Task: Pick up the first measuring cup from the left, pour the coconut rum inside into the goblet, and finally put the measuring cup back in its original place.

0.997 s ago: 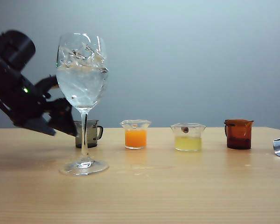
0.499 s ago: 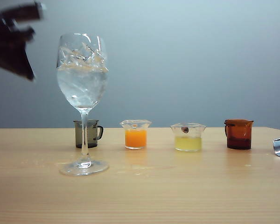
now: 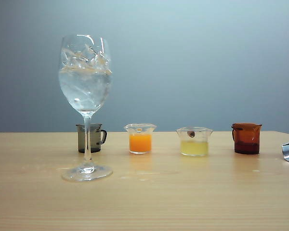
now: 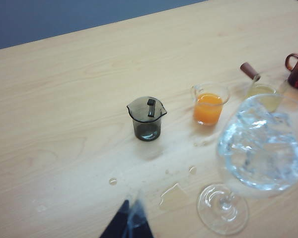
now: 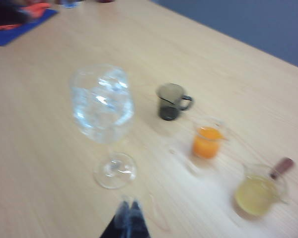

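The first measuring cup [image 3: 91, 137] stood empty on the surface [image 3: 183, 192] just behind the goblet [image 3: 85, 96], which held ice. The left gripper [image 4: 130, 221] and right gripper [image 5: 128, 218] hovered above, both pressed together, holding nothing.

I see the first measuring cup [image 3: 91, 138], small, smoky-grey, handled, standing upright on the table and looking empty. Just in front of it stands the goblet [image 3: 85, 91], tall, clear and stemmed, its bowl holding ice cubes and the colourless coconut rum [image 3: 84, 91], its round foot flat.
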`<state>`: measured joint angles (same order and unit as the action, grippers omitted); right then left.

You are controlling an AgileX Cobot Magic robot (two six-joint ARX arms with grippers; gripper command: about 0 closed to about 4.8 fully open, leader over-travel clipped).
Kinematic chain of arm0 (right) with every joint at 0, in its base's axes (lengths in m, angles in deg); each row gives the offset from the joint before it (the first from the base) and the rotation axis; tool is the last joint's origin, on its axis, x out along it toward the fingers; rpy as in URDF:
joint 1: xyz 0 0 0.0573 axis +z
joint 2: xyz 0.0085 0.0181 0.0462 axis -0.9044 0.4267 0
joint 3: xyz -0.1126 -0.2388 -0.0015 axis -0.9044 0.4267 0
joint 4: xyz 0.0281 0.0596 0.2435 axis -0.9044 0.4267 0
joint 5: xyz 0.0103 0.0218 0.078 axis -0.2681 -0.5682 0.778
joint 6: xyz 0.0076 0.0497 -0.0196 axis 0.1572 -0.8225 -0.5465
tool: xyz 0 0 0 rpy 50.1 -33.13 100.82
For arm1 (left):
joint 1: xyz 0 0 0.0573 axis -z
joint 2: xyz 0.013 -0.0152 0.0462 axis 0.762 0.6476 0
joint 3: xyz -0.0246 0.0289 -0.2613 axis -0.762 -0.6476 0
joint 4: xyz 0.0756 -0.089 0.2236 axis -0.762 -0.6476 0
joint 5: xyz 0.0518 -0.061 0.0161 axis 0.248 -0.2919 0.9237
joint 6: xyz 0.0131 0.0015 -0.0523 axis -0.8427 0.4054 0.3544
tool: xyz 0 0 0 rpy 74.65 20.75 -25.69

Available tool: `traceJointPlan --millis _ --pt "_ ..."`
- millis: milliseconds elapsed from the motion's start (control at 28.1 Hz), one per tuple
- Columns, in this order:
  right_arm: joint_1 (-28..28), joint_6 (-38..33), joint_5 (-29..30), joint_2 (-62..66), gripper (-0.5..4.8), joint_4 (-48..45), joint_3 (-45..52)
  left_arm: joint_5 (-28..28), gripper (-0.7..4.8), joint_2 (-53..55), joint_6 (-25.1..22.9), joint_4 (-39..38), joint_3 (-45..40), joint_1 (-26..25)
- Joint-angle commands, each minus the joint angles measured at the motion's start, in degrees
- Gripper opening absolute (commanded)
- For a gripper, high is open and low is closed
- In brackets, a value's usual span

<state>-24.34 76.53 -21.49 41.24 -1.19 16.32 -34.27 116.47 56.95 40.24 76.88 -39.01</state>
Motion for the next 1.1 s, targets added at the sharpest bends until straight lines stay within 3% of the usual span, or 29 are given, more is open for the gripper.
traceJointPlan --millis 36,356,570,748,1104 --pt "-0.07 0.26 -2.34 -6.05 -0.05 -4.9 5.2 0.57 -0.06 -8.24 2.19 2.69 -5.16 0.04" --pt "-0.09 0.22 -11.8 -16.79 -0.05 -6.25 14.01 1.64 -0.06 -22.75 4.17 5.35 -16.57 0.02" --pt "-0.07 0.22 -15.76 -23.74 -0.04 -6.12 20.28 1.51 -0.06 -29.66 6.71 10.64 -23.58 0.04" --pt "-0.02 -0.24 -15.76 -25.16 -0.04 -5.35 20.37 1.95 -0.06 -30.21 6.88 12.83 -25.68 0.02" --pt "0.02 -0.2 -15.52 -25.24 -0.04 -5.31 20.37 2.29 -0.06 -30.21 8.9 32.09 -36.13 0.02"
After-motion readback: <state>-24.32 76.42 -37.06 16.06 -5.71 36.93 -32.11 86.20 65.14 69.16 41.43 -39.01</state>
